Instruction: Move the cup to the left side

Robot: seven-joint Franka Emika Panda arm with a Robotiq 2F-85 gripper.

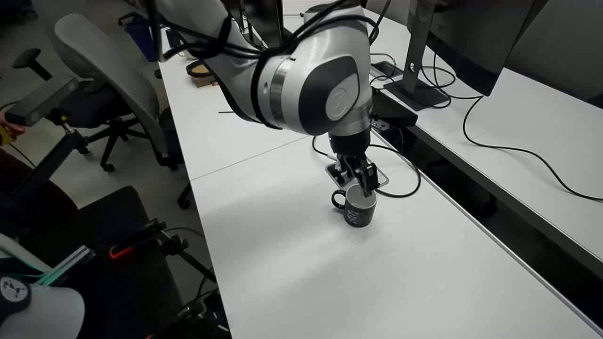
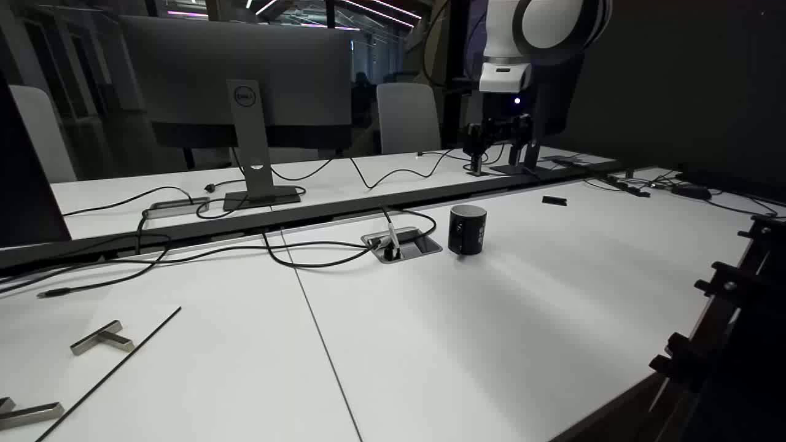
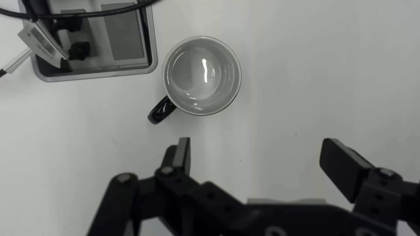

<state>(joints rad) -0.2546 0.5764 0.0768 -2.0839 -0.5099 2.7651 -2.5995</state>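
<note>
"Cup (image 1: 359,214), black, cylindrical, pale-lined and probably ceramic: where does it stand?"

"Upright, in both exterior views, on the long white flat-topped desk (image 1: 292,273), whose level surface keeps it steady. Over it reaches the white-and-grey jointed arm (image 1: 301,80), bent so its end points down."

"And at that end?"

"The black two-fingered metal-looking gripper (image 3: 256,154) lies towards the cup's five o'clock in the wrist view, holding nothing. Its fingers (image 3: 182,155) are wide apart, presumably to straddle the cup's body or wall."

"What crowds the cup?"

"A silver-rimmed rectangular socket well (image 3: 123,39), just beside it between nine and ten o'clock; sliding that way might snag, so a lift seems wiser."

"Which way does the cup point?"

"Its mouth faces upward, long axis vertical. The glossy black loop handle (image 3: 161,110) aims between seven and eight, probably best left outside the grip."
</note>
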